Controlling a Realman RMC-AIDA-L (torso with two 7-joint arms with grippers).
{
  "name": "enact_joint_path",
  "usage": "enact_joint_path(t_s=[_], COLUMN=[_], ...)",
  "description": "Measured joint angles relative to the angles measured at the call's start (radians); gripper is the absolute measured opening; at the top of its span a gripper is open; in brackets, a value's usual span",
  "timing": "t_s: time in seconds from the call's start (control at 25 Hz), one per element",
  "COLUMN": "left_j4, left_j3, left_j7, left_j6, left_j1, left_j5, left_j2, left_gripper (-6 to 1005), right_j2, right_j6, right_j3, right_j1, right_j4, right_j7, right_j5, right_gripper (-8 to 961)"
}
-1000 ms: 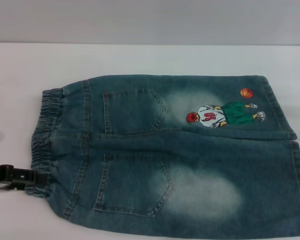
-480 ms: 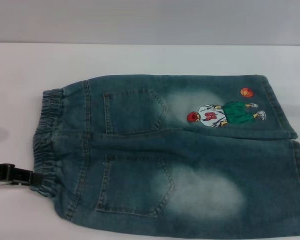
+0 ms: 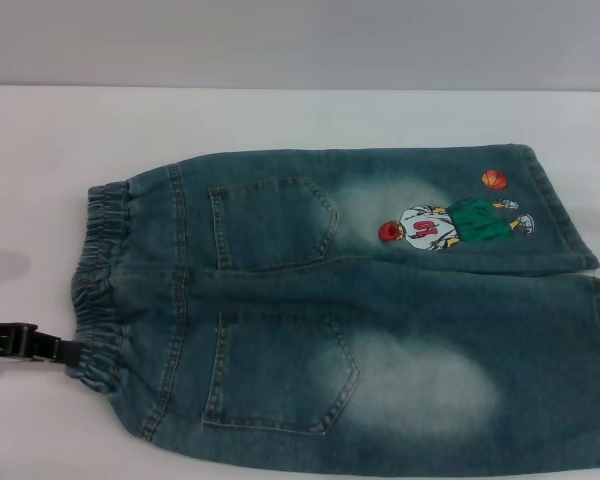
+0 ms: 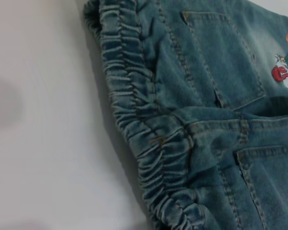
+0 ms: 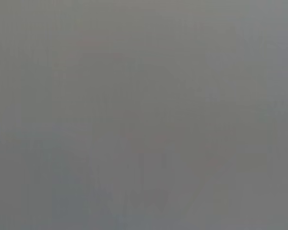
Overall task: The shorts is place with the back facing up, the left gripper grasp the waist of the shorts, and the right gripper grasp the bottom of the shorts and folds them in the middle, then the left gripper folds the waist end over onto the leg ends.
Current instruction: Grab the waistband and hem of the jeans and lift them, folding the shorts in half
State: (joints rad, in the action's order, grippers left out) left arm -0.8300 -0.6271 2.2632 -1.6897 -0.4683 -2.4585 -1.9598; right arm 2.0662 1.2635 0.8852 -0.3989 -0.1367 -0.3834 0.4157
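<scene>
Jaws of the left gripper (image 3: 65, 352) are pressing into the gathered elastic at the near end of the waistband (image 3: 98, 285), and they seem to be closing on the fabric, though the fingertips themselves are sinking out of sight in the denim; the right gripper is not showing in any view, and the right wrist camera is giving only a flat grey field. Denim shorts (image 3: 360, 320) are lying flat on the white table (image 3: 280, 115) with the back facing up, two patch pockets showing, the far pocket (image 3: 270, 222) and the near pocket (image 3: 280, 372) sitting one behind the other. Their long axis is running across the table from the robot's left to its right, with the waist pointing left and the leg hems pointing right, the near leg running off the right edge of the head view. On the far leg an embroidered basketball player (image 3: 450, 226) is lying on its side, wearing a white shirt with a red number that is reading as 14 or similar, too small to be sure, and green shorts, with an orange ball (image 3: 494, 179) just beside its feet. In the left wrist view the waistband (image 4: 149, 139) is crossing the frame as a ruched band beside bare table
</scene>
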Motion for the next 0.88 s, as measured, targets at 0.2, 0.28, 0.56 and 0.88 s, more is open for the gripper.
enact_joint_path(t_s=[0.2, 0.28, 0.56, 0.88], left_j4=[-0.011, -0.012, -0.023, -0.055], left_j3=[-0.007, -0.011, -0.003, 0.023], left_j7=[-0.002, -0.001, -0.003, -0.020], left_j6=[-0.002, 0.002, 0.041, 0.066], left_j1=[-0.002, -0.005, -0.009, -0.009], left_j5=[-0.004, -0.008, -0.006, 0.000], left_j2=[-0.007, -0.009, -0.014, -0.032], left_gripper=[33, 33, 33, 33], right_j2=[0.000, 0.000, -0.012, -0.036], right_j6=[-0.001, -0.001, -0.005, 0.035], right_j3=[0.000, 0.000, -0.049, -0.025], right_j1=[0.000, 0.000, -0.006, 0.002], right_j4=[0.000, 0.000, -0.018, -0.169], right_j7=[0.000, 0.000, -0.030, -0.435], right_j5=[0.000, 0.000, 0.000, 0.133], right_gripper=[486, 486, 486, 485])
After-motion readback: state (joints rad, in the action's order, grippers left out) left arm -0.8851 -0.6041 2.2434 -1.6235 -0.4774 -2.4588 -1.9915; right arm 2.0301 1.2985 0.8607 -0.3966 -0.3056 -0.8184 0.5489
